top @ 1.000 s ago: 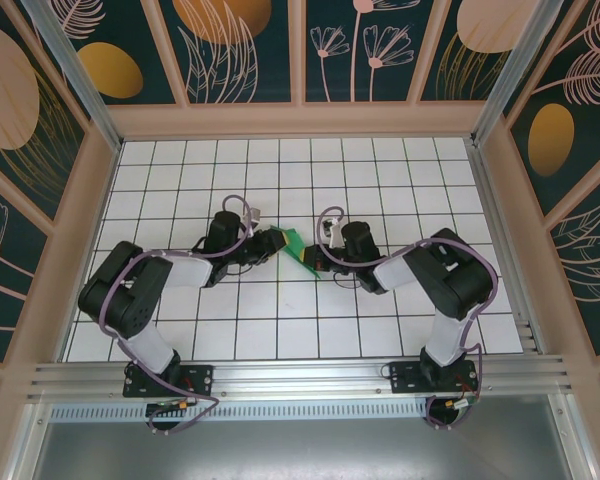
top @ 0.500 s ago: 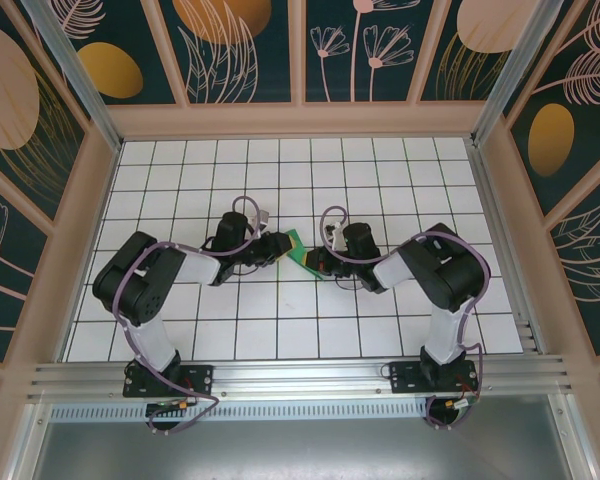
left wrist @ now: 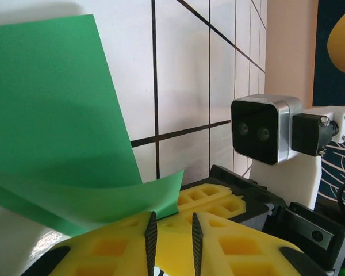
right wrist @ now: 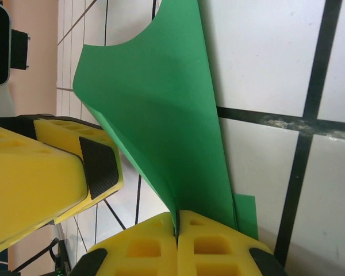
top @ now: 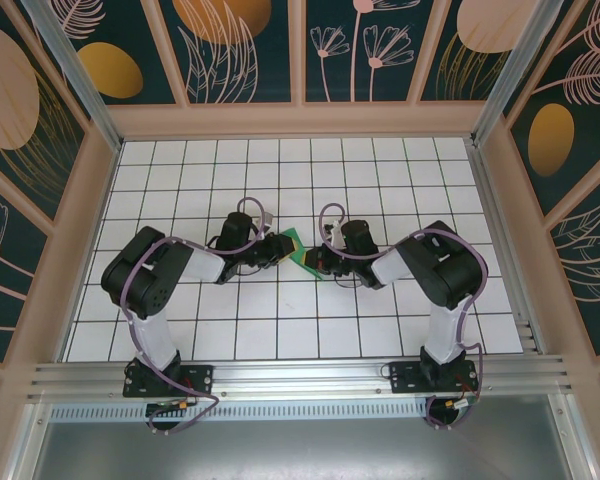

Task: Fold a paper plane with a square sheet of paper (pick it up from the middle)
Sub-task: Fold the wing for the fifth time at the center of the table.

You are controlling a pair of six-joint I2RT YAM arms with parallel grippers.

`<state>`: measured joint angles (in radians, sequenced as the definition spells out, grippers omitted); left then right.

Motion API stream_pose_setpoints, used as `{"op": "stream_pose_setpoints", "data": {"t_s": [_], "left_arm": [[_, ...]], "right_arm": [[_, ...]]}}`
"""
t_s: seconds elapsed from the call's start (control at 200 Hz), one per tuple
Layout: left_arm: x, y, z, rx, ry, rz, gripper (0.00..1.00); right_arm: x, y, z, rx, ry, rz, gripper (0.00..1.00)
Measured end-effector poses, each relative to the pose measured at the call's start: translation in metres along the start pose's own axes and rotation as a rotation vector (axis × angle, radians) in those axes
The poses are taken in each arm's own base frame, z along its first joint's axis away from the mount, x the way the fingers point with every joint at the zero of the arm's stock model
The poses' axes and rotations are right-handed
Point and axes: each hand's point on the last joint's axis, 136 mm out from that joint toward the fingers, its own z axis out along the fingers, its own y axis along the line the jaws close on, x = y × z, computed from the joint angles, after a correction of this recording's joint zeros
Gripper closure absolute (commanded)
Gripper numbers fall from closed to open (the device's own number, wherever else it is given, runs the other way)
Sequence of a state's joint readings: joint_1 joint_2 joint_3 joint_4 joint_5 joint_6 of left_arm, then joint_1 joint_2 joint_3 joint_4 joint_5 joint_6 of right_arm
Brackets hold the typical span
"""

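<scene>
The square sheet of paper (top: 293,243) is a creased bright-green shape held up off the white grid table between my two grippers. My right gripper (right wrist: 177,218) is shut on the sheet (right wrist: 161,115), which curves up and away from its yellow fingers. My left gripper (left wrist: 171,221) stands slightly open with a narrow gap between its black pads. A curled corner of the sheet (left wrist: 57,115) stands just beyond its fingers, and nothing sits in the gap. In the top view the left gripper (top: 278,248) and the right gripper (top: 309,257) nearly meet at the table's middle.
The right arm's wrist camera (left wrist: 263,129) and its yellow fingers (left wrist: 218,198) sit close in front of my left gripper. One left finger with its black pad (right wrist: 98,164) shows beside the sheet. Wooden walls (top: 300,120) ring the white grid table (top: 280,330).
The left arm has drawn in toward the middle and its jaws have narrowed. The right gripper has stayed shut on the green sheet, turning slightly.
</scene>
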<state>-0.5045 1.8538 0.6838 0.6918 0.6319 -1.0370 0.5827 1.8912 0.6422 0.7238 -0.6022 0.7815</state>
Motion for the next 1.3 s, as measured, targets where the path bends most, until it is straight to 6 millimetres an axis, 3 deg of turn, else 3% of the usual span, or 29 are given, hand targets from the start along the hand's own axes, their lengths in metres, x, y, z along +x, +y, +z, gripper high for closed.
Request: {"op": "stream_pose_setpoints", "data": {"t_s": [0.385, 0.991, 1.301], "left_arm": [[-0.002, 0.01, 0.006, -0.041, 0.01, -0.036, 0.79], [-0.003, 0.028, 0.011, -0.134, 0.016, -0.09, 0.82], [-0.003, 0.028, 0.011, -0.135, 0.016, -0.09, 0.82]], "right_arm": [[0.0, 0.0, 0.003, 0.009, 0.029, -0.024, 0.96], [0.002, 0.005, -0.001, 0.044, 0.077, -0.017, 0.8], [0.01, 0.001, -0.006, 0.08, 0.11, -0.013, 0.89]]}}
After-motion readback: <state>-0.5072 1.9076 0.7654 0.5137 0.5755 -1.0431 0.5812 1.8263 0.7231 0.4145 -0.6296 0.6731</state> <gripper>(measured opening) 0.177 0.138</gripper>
